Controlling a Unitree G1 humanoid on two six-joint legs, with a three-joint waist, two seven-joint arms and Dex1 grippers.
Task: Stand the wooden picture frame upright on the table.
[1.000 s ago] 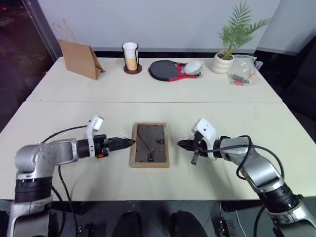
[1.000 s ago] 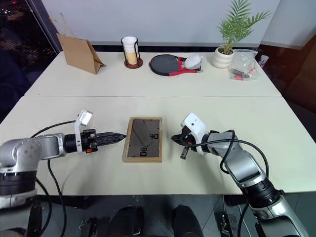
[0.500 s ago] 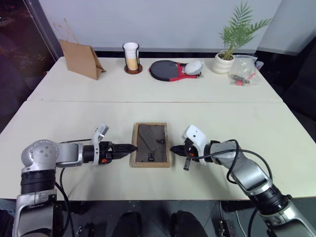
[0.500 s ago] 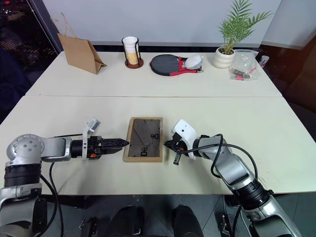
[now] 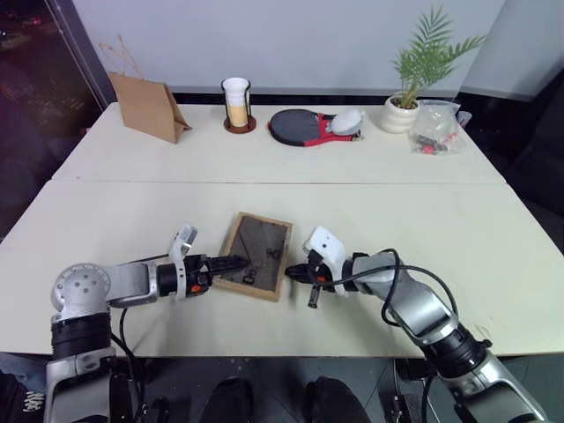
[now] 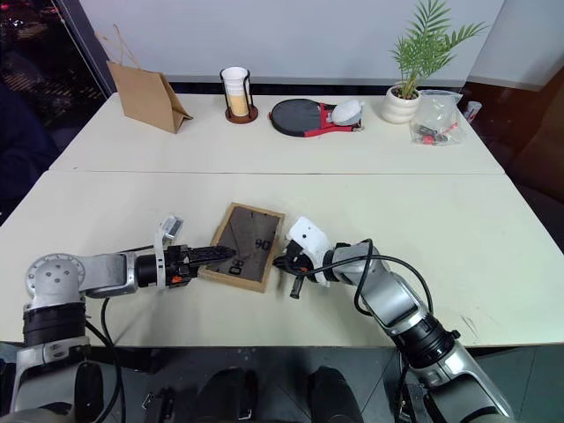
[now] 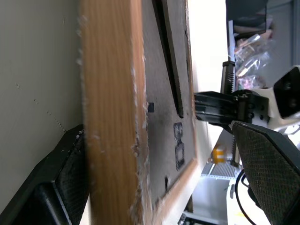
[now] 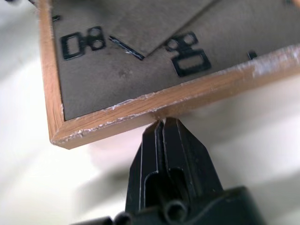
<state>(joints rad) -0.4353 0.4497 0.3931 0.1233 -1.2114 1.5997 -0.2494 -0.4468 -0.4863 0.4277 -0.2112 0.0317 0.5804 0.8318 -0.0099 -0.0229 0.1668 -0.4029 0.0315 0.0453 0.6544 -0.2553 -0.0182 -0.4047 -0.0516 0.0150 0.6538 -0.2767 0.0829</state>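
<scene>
Fingers of the left gripper spread wide astride the wooden picture frame lying back-up, skewed, on the table — the right gripper, pinched closed, touches its edge — contact clearest from the right wrist.

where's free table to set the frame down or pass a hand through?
Free: the table between its seam and the picture frame, and the near right stretch past the right arm. Also the far left between the paper bag and the cup. Crowded: around the frame, flanked by the left hand and right hand; and the far right, paddle to plant pot.
</scene>
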